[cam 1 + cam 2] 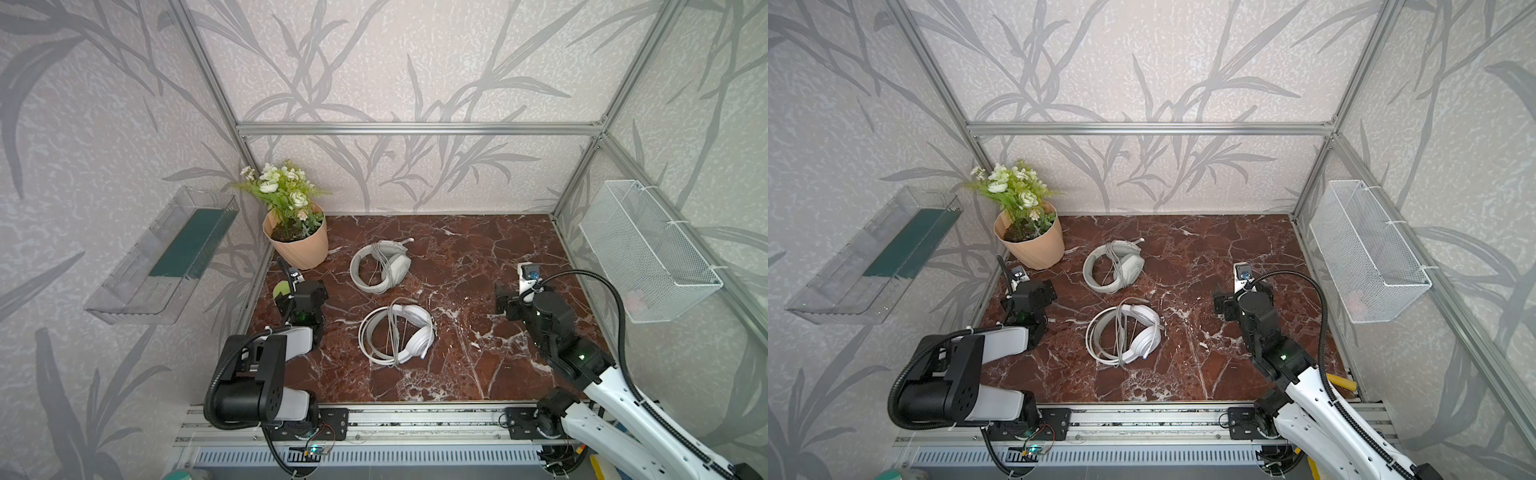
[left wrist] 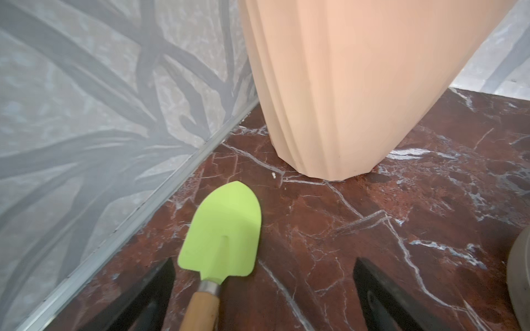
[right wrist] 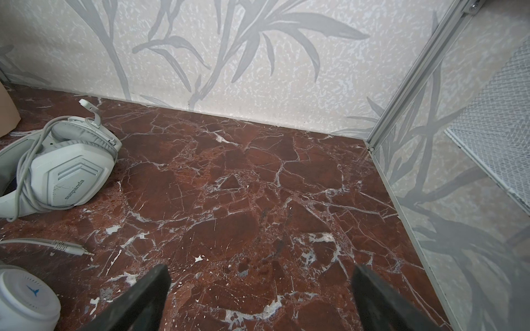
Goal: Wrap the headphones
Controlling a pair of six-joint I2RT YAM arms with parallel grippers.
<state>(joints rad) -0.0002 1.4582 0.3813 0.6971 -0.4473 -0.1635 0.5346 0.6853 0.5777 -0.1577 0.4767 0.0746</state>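
Two headphones lie on the red marble table. The greyish-white headphones rest toward the back with their cable looped over them. Nearer the front, the glossy white headphones also have cable draped across the band, and a jack plug trails on the marble. My left gripper stands open at the left, apart from both. My right gripper is open over bare marble at the right, holding nothing.
A green trowel with a wooden handle lies loose between the left fingers, in front of the peach flower pot. A clear shelf hangs on the left wall. A white mesh basket hangs on the right wall.
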